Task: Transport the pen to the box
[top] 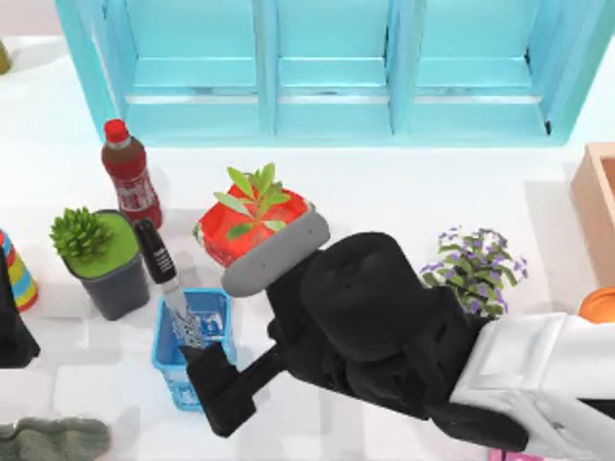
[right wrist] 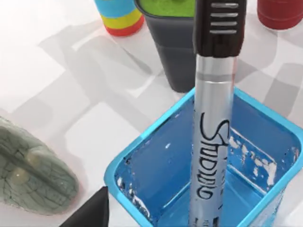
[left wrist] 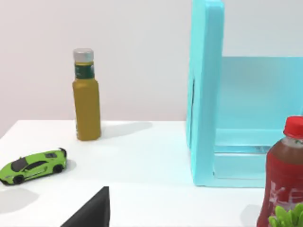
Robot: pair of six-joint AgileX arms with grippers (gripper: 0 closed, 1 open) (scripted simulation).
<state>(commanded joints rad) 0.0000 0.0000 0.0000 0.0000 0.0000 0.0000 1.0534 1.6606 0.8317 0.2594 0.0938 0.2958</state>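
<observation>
The pen [top: 165, 279], black-capped with a printed silver barrel, stands tilted in the small blue mesh basket [top: 219, 317], cap leaning toward the red bottle. My right gripper [top: 195, 355] reaches in from the lower right to the basket's near side, open, at the pen's lower end. In the right wrist view the pen [right wrist: 213, 123] rises from the basket [right wrist: 156, 156], with one of the fingers [right wrist: 92, 213] beside it. The tan box [top: 594, 202] sits at the table's right edge. My left gripper [top: 12, 331] rests parked at the left edge, open.
A red bottle [top: 130, 175], a grey pot with a succulent [top: 101, 259] and a red planter [top: 252, 226] crowd the basket. A purple-flowered plant [top: 476, 267] lies between it and the box. A turquoise cabinet [top: 327, 67] lines the back.
</observation>
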